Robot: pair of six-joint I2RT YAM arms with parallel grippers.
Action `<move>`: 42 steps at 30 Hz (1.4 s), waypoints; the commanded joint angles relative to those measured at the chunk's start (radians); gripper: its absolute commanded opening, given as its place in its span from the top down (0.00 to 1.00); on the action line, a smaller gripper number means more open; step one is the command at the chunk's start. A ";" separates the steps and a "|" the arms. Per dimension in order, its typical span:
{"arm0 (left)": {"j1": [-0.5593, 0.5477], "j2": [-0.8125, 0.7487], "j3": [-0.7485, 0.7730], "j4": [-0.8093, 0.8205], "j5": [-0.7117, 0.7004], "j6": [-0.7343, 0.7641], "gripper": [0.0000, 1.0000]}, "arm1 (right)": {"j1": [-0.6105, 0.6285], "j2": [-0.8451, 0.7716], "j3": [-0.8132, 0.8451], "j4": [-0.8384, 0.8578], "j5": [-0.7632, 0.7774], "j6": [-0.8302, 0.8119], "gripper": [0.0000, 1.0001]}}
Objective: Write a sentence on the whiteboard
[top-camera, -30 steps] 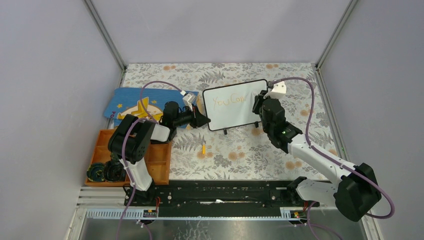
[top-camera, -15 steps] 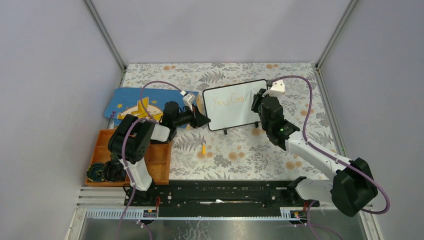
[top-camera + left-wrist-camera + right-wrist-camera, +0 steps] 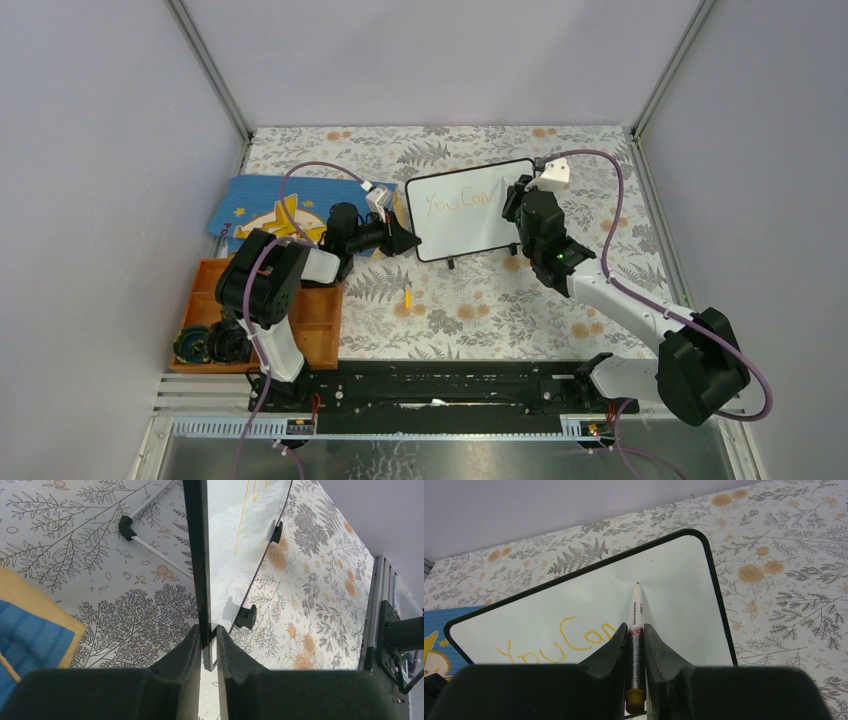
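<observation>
The whiteboard (image 3: pixel 470 222) stands tilted on the floral table, mid-back. My left gripper (image 3: pixel 408 240) is shut on its lower left edge; in the left wrist view the black frame (image 3: pixel 200 555) runs between the fingertips of that gripper (image 3: pixel 209 629). The sentence (image 3: pixel 559 645) reads "You Can" in orange on the upper left of the board (image 3: pixel 674 595). My right gripper (image 3: pixel 634 627) is shut on a white marker (image 3: pixel 636 612) with an orange end. Its tip (image 3: pixel 637 583) points at bare board right of "Can". Whether it touches is unclear.
A blue star-patterned book (image 3: pixel 255 205) lies left of the board. An orange tray (image 3: pixel 310 322) with black parts (image 3: pixel 210 345) sits at the near left. A small orange cap (image 3: pixel 408 297) lies on the table in front of the board. Grey walls close in on both sides.
The right arm has shifted slightly forward and left toward the board with the marker. The left gripper, the board and the writing have not changed.
</observation>
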 commanded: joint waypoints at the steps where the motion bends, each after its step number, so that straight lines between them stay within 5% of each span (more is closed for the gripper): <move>1: -0.004 -0.014 0.008 -0.029 -0.037 0.042 0.79 | -0.010 0.010 0.012 0.057 -0.008 0.018 1.00; 42: -0.005 -0.016 0.013 -0.041 -0.043 0.050 0.80 | -0.010 -0.027 -0.078 -0.062 -0.046 0.081 1.00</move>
